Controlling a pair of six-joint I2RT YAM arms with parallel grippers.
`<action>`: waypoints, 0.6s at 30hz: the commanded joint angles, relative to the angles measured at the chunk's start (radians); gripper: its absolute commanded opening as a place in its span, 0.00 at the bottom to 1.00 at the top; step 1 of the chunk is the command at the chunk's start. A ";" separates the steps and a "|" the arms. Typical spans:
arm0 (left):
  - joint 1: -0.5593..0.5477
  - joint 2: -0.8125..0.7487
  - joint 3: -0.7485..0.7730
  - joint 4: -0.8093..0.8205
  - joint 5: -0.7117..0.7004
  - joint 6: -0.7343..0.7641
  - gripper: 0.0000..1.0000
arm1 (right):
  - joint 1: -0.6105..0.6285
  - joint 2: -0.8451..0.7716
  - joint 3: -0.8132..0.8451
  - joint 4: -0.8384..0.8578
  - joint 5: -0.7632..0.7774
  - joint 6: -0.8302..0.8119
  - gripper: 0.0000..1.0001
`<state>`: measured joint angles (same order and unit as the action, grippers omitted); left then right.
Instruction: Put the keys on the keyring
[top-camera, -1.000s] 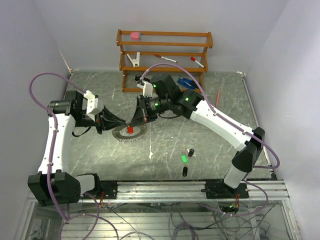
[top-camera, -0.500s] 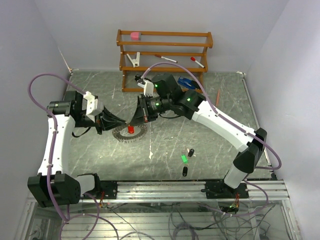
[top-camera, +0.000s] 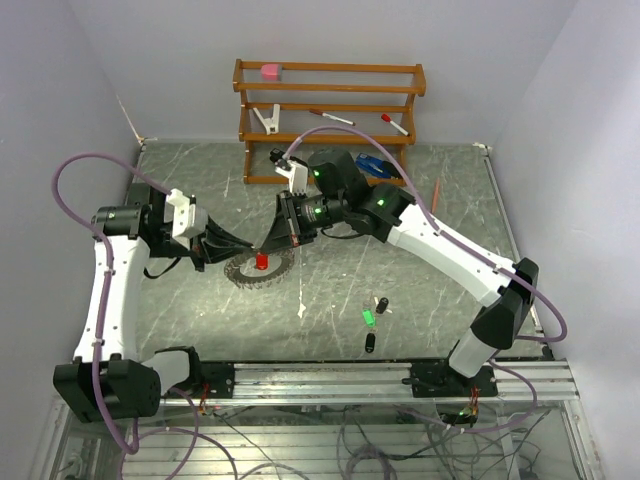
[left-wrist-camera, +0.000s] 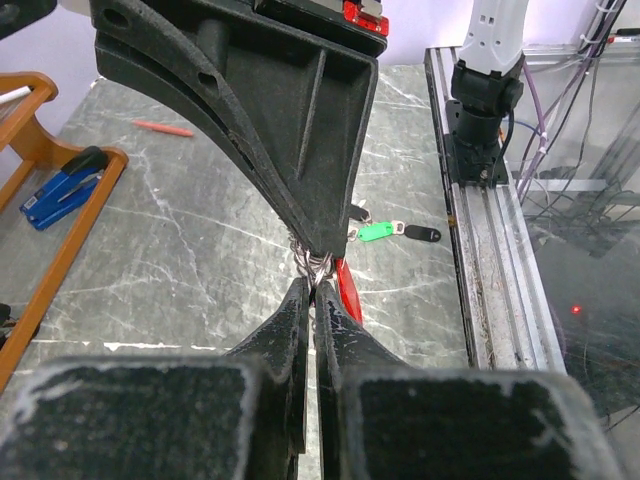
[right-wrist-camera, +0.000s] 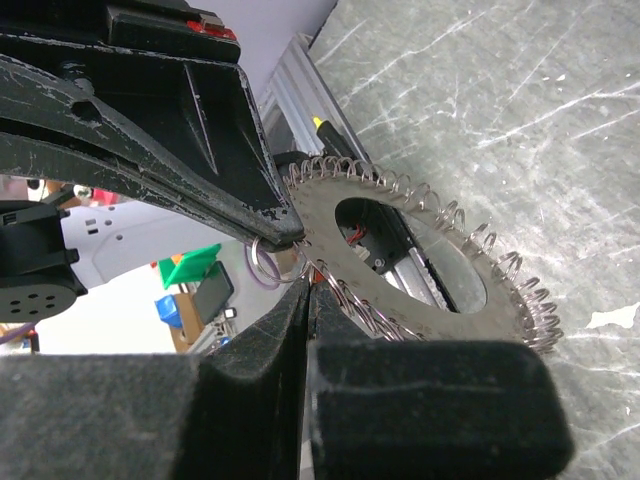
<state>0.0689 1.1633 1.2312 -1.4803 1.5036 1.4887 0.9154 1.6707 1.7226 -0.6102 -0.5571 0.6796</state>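
Two grips are meeting at the keyring over the table middle: my right gripper is clamping its rim, my left gripper is pinching shut at a rim loop beside the red key. I'm judging steadiness matters: rim tilted, loop twisting on slowly.

A wooden rack stands at twelve o'clock on the grey marbled table. It carries a pink block, a white clip and two red-capped markers. At two o'clock lies an orange pencil.
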 joint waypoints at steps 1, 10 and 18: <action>-0.028 -0.028 -0.004 0.005 0.084 0.031 0.07 | -0.005 -0.022 0.002 0.061 -0.013 -0.023 0.00; -0.031 -0.014 -0.022 -0.012 0.084 0.074 0.07 | -0.006 -0.022 0.023 0.047 -0.029 -0.019 0.00; -0.034 -0.017 -0.034 -0.011 0.083 0.092 0.07 | -0.007 -0.027 0.024 0.050 -0.044 -0.004 0.00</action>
<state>0.0540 1.1534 1.2110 -1.4750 1.5040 1.5436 0.9108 1.6684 1.7229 -0.6113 -0.5907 0.6685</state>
